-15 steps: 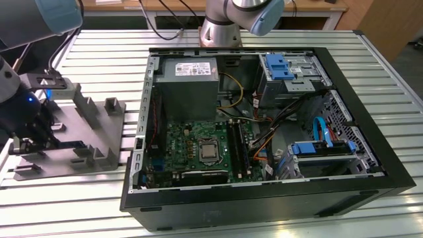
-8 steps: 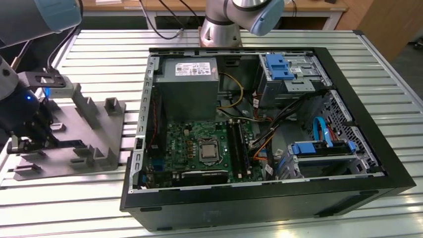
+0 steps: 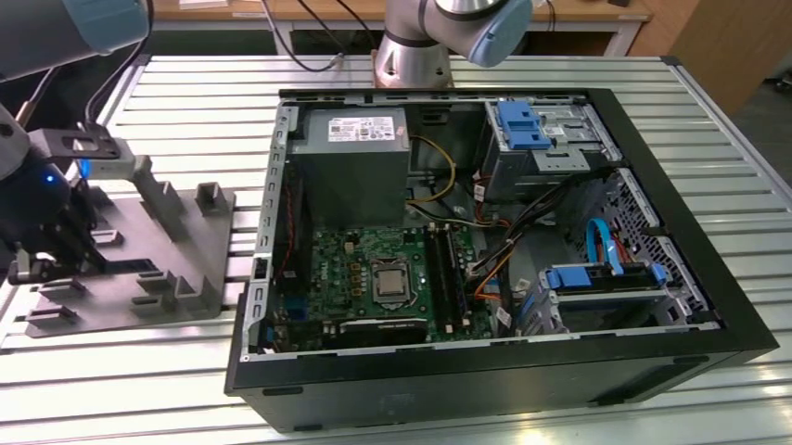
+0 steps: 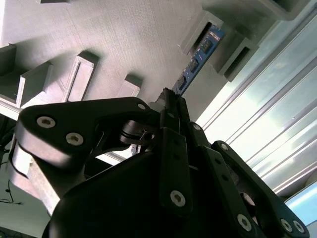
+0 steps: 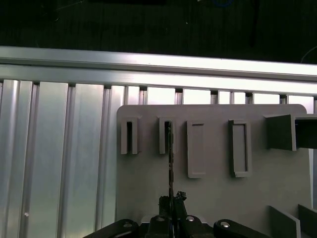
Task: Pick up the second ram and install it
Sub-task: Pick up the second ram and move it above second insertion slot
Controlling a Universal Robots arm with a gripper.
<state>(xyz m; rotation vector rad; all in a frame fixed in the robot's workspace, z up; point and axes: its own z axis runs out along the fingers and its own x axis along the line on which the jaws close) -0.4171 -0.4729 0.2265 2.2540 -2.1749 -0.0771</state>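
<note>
my pincer [image 4: 171, 101] clamps the second ram [image 4: 199, 53] endwise so it sits in line with the grey holder [image 3: 130, 236] slot (the exterior view's left).

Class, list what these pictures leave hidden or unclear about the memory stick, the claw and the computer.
Second wrist view: the gripped end of the thin blue-green memory stick is hidden inside the black claw shut on it.
First wrist view: the stick is edge-on, so its chips cannot be seen.
Exterior view: the long black motherboard slots are too small to tell what they hold.
</note>
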